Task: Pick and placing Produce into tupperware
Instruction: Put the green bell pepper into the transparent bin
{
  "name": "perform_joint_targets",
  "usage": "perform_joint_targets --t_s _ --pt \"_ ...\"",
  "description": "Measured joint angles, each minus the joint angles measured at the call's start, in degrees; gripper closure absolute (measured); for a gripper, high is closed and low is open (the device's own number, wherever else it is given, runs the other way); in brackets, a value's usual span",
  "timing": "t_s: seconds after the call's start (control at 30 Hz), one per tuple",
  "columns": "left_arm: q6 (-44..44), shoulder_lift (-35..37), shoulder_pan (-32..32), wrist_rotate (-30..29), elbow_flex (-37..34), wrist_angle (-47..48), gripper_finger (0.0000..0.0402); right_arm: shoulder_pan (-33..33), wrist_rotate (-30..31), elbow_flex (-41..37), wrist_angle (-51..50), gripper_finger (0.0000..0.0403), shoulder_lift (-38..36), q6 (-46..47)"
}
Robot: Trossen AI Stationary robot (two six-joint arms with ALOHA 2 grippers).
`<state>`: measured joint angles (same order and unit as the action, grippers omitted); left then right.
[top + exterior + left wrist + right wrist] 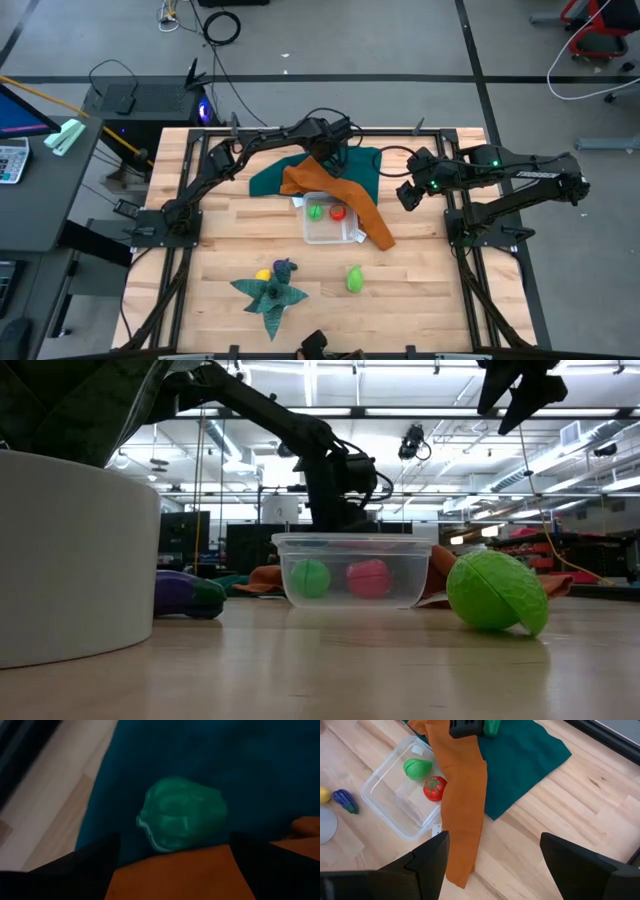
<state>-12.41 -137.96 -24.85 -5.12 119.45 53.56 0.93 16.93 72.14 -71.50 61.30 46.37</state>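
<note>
A dark green produce piece (181, 813) lies on the teal cloth (240, 765) at the table's far middle. My left gripper (174, 847) points down over it, open, one finger on either side of it; the piece (492, 727) also shows beside that gripper (327, 152). The clear tupperware (330, 222) holds a green piece (417, 767) and a red piece (434, 788). A light green piece (354, 278), a yellow piece (262, 274) and a purple piece (287, 267) lie on the wood nearer the front. My right gripper (494, 839) hangs open, high at the right.
A long orange cloth (345, 200) runs from under my left gripper across the tupperware's far right corner. A star-shaped dark green plant stands near the front edge. A white round object (70, 560) stands close to the low camera.
</note>
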Motion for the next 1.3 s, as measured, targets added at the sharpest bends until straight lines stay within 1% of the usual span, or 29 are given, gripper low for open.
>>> perform_joint_targets --t_s 0.07,0.3,0.57,1.07,1.3 --pt "0.33 -0.3 0.01 -0.51 0.03 -0.79 0.0005 0.01 -0.02 0.0 0.02 0.0129 0.0 0.0" --pt "1.08 -0.58 -0.1 -0.35 0.01 -0.8 0.0003 0.0 -0.04 0.0 0.02 0.0129 0.0 -0.02" --pt "1.06 -0.58 -0.1 0.63 0.01 -3.03 0.0003 0.01 -0.07 0.0 0.02 0.0129 0.0 -0.02" --pt "1.13 -0.85 -0.12 1.19 0.03 -3.29 0.0002 0.0 -0.07 0.0 0.03 0.0129 0.0 -0.02" --pt "1.7 -1.04 -0.17 1.27 0.03 -3.05 0.0007 0.02 -0.07 0.0 0.04 0.0129 0.0 0.04"
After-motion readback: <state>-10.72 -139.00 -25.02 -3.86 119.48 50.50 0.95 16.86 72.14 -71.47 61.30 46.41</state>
